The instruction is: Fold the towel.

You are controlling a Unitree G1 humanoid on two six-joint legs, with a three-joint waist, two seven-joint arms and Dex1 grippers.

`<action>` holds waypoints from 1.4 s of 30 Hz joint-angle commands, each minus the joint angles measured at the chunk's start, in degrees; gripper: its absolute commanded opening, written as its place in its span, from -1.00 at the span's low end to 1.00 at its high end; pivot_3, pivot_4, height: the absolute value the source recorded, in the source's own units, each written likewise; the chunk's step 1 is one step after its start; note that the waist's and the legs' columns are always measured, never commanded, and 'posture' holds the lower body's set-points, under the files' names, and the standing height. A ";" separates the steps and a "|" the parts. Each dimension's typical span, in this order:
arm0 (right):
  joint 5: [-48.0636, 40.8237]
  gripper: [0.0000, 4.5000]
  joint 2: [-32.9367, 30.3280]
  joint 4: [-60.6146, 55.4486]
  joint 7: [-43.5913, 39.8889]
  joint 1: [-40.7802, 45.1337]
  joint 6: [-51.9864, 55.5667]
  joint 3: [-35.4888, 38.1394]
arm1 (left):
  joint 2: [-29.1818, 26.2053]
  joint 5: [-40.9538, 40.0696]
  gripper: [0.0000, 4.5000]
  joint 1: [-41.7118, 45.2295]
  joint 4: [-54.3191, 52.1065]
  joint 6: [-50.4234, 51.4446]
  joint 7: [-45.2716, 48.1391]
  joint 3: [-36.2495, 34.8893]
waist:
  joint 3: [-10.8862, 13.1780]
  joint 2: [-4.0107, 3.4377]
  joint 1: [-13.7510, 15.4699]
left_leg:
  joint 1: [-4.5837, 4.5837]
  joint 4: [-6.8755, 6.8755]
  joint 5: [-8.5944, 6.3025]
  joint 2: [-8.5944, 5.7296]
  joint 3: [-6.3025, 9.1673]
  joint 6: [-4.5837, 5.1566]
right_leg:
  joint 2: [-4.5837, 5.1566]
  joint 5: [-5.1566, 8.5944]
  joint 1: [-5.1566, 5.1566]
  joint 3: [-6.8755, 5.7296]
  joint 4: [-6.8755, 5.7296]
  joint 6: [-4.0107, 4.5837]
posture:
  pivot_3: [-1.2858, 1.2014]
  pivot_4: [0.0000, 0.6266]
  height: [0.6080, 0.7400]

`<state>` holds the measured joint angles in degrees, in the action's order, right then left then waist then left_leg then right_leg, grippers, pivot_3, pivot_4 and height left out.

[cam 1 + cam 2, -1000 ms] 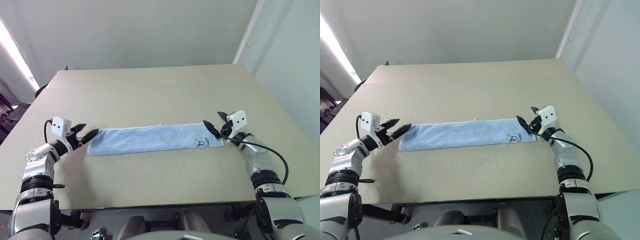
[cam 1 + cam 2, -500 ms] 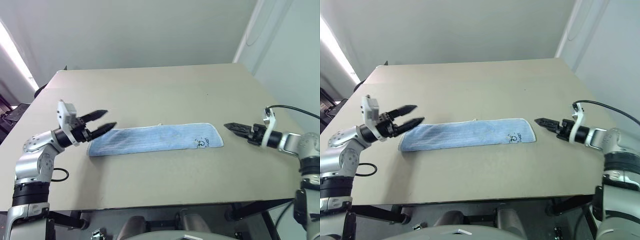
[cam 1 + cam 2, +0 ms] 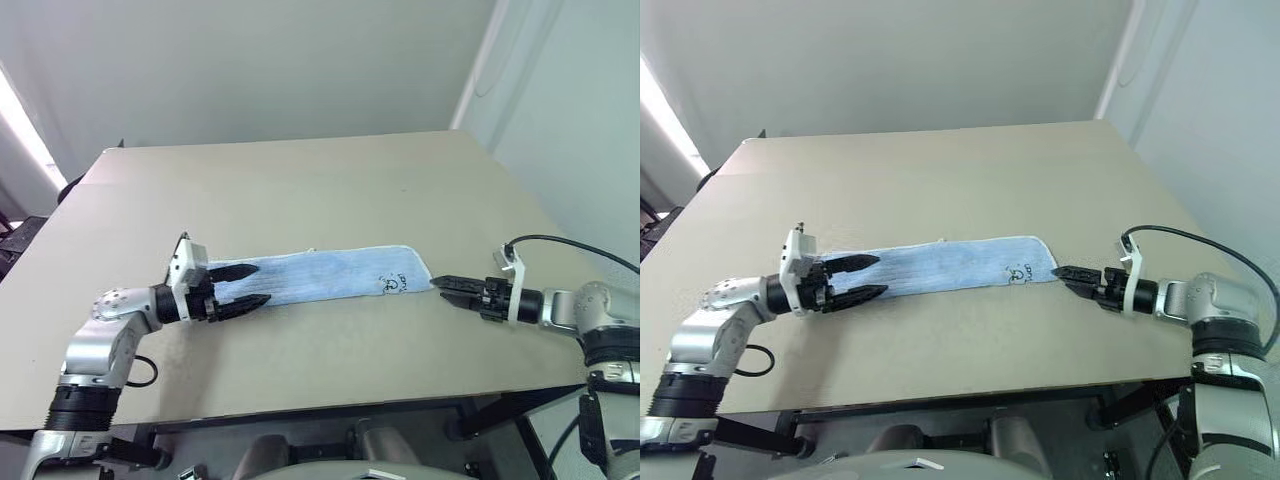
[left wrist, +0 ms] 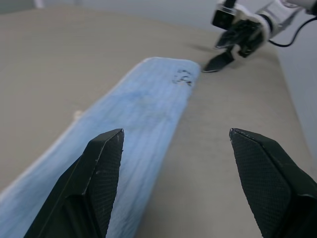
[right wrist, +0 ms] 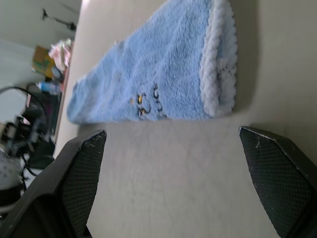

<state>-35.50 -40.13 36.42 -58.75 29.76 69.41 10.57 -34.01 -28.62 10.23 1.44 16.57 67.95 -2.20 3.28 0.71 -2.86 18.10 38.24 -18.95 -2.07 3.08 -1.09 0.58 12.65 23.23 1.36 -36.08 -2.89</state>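
Across the middle of the tan table (image 3: 330,190) the towel (image 3: 320,280) lay as one long, narrow blue strip, already doubled lengthwise by the look of it, though that was a judgement from its slim shape and thick rounded end. On the left end, the left gripper (image 3: 245,288) sat raised above the cloth with its two black fingers (image 4: 94,183) spread wide, one above the strip and one just off its near edge, holding nothing. Along the strip, a tiny white loop poked out at the far edge, and the dark embroidered mark (image 3: 393,285) showed near the right end. Over on the right, the right gripper (image 3: 447,287) pointed at that end, just beside it and not touching, its pincer wide open and empty. So the work looked part done: a cross fold, end to end, probably remained. The count was one towel, one table, two grippers, nothing else on the surface.
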 commanded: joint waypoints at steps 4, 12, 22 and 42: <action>2.23 1.00 4.50 3.82 2.16 4.26 -1.79 -0.75 | 1.13 1.34 0.60 1.27 -1.35 -1.85 -1.40 0.95 | -0.01 0.11 -1.31 | -0.27 -0.01 0.00 0.03 -0.02 0.00 | -0.02 0.00 -0.20 0.06 0.00 0.01 | 0.03 -1.00 1.00; 4.86 1.00 9.12 9.13 1.87 9.35 -3.85 -2.13 | 1.00 1.37 0.60 0.97 -1.73 -2.09 -2.08 0.34 | 0.00 0.11 -1.52 | -0.65 -0.09 -0.01 0.11 0.00 -0.01 | -0.09 0.01 -0.44 0.05 0.00 0.02 | 0.03 -1.00 1.00; 8.72 0.56 11.93 14.70 4.14 14.74 -11.11 -0.95 | 0.77 2.70 0.60 0.96 -1.01 -4.24 -3.88 -0.31 | 0.02 0.08 -1.41 | -0.58 -0.17 -0.01 0.07 0.02 -0.01 | -0.04 0.01 -0.37 0.07 0.00 0.02 | 0.03 -1.00 1.00; 9.23 -0.99 -13.26 -12.00 -14.97 -4.23 -11.08 -7.86 | -1.35 2.72 0.60 1.96 2.40 -5.20 -3.15 -2.46 | 0.15 -0.25 2.43 | 0.63 -0.13 -0.04 -0.24 0.07 0.05 | 0.17 -0.15 1.02 0.03 0.13 -0.27 | 0.03 -1.00 1.00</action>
<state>-26.61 -51.11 27.17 -71.77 25.38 59.68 2.41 -34.95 -25.60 10.99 4.50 12.34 64.66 -3.49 3.43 0.46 -0.44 18.71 38.12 -18.99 -2.31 3.12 -1.04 0.75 12.50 24.25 1.39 -35.92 -3.17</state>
